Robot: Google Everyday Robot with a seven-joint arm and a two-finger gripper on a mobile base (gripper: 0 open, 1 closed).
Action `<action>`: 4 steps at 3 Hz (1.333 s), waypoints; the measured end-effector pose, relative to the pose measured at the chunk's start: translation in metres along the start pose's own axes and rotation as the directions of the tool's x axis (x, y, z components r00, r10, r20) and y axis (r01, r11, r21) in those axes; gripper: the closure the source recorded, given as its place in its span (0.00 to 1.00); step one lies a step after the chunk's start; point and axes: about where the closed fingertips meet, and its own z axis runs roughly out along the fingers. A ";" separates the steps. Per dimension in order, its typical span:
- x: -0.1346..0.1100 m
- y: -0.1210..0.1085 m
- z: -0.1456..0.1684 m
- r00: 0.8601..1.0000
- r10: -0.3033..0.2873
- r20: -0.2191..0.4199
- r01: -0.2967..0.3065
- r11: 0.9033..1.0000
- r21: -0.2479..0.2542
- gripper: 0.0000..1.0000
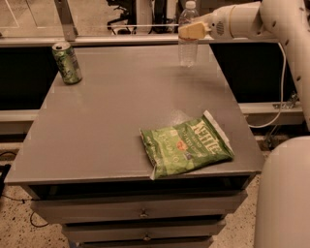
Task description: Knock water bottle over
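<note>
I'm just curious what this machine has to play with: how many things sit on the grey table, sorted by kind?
Bottles: 1, the clear water bottle
Cans: 1, the green soda can
Bags: 1, the green Kettle chip bag
Total: 3
The end effector is at the bottle's upper part, near the far edge of the table.

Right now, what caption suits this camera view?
Robot hand at the upright water bottle, far side of table; can and chip bag elsewhere.

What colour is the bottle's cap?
The cap is white, in the camera view; the gripper is at the bottle, below the cap.
</note>
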 end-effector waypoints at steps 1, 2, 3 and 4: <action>-0.011 0.017 -0.009 0.993 -0.096 -0.064 0.091 0.993 -0.078 1.00; -0.001 0.048 -0.023 0.917 -0.340 -0.210 0.291 0.928 -0.232 1.00; 0.024 0.081 -0.032 0.820 -0.500 -0.279 0.366 0.832 -0.417 1.00; 0.043 0.112 -0.036 0.723 -0.631 -0.282 0.396 0.713 -0.578 1.00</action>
